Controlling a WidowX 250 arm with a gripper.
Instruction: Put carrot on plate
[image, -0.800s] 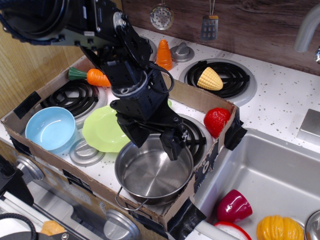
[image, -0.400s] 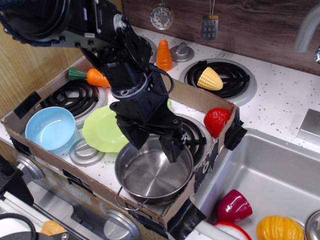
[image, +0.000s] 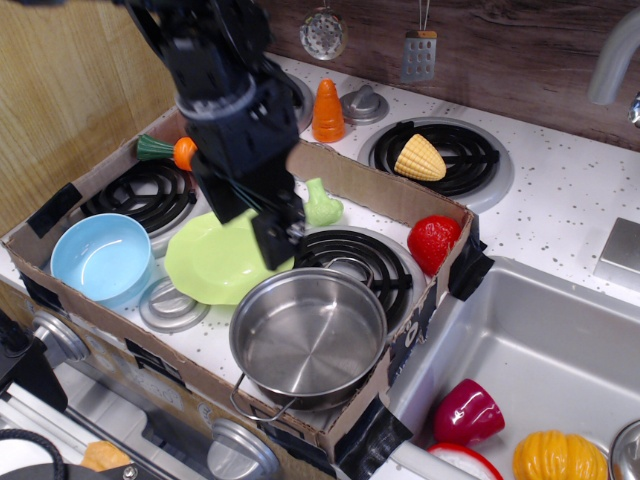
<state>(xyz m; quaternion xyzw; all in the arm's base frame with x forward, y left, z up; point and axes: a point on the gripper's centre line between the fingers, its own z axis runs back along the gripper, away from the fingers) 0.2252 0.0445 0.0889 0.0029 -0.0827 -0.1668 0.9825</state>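
The carrot (image: 180, 152) lies at the back left of the cardboard box. Only its dark green stem and a bit of orange show; the rest is hidden behind my arm. The lime-green plate (image: 208, 265) sits in the box between the blue bowl and the steel pot. My black gripper (image: 252, 226) hangs above the plate's back edge, to the right of and in front of the carrot. Its jaws stand apart with nothing between them.
A light blue bowl (image: 100, 260) is left of the plate and a steel pot (image: 308, 335) at the front right. A small green toy (image: 322, 205), a red strawberry (image: 433, 243), corn (image: 420, 157) and a stubby orange cone (image: 327, 110) lie further back. The sink (image: 560, 360) is on the right.
My gripper has risen from the pot's rim and moved left and back to above the plate's back edge. It now covers most of the carrot. The green toy has come into view.
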